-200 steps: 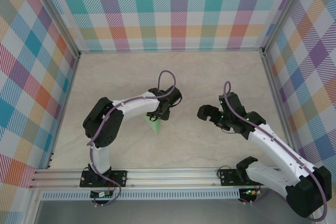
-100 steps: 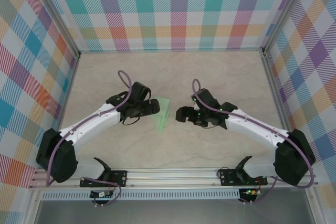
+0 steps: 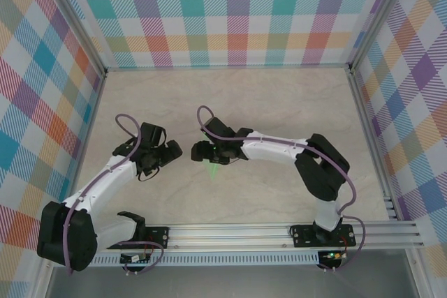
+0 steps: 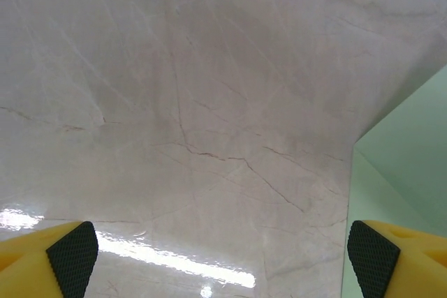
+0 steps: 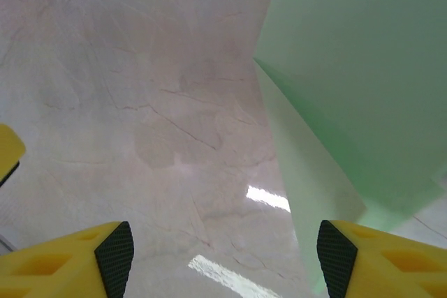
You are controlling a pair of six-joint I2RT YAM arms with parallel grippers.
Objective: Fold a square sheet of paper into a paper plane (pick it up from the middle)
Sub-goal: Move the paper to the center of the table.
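Note:
The square sheet of paper (image 3: 214, 169) lies mid-table, pale mint green and folded into a pointed shape. My right gripper (image 3: 209, 151) hangs over it and hides most of it. In the right wrist view the folded paper (image 5: 349, 68) lies at the upper right, a lower layer running down beside the right fingertip (image 5: 335, 259). The right gripper (image 5: 225, 256) is open, with bare table between its pads. My left gripper (image 3: 166, 153) stands a little left of the paper, apart from it. It is wide open (image 4: 222, 259) and empty, and the paper's edge (image 4: 405, 172) shows at the right.
Plaid walls (image 3: 230, 12) close the table at the back and on both sides. An aluminium rail (image 3: 230, 232) runs along the near edge. The right arm (image 3: 279, 151) stretches across the middle of the marble tabletop (image 3: 279, 102).
The left gripper pulled back to the left, away from the paper, and opened wider. The right gripper swept left until it stood over the paper, its jaws narrowing somewhat.

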